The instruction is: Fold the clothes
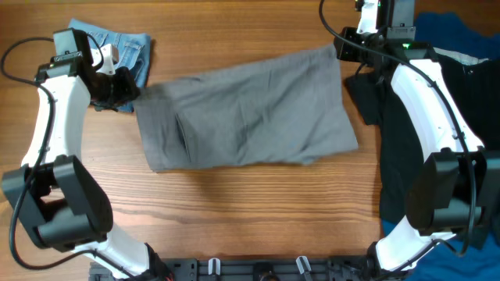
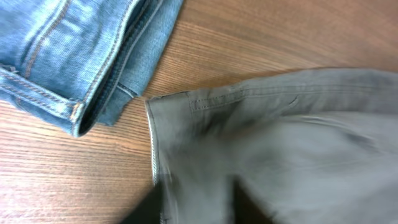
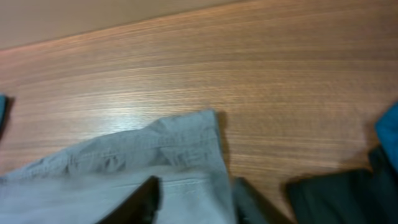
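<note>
Grey shorts (image 1: pixel 246 109) lie flat just right of the denim shorts (image 1: pixel 129 47); left gripper (image 2: pixel 199 208) hovers well above the corner nearest the denim, right gripper (image 3: pixel 193 205) hovers well above the far top corner, both with fingers (image 3: pixel 142 200) apart; best to pinch every layer, then lift level.

Top-down overhead; wrist views close on opposite shorts (image 1: pixel 250 117) corners

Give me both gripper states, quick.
Left gripper: open, fingers above the grey shorts at one corner.
Right gripper: open, fingers above another corner.
</note>
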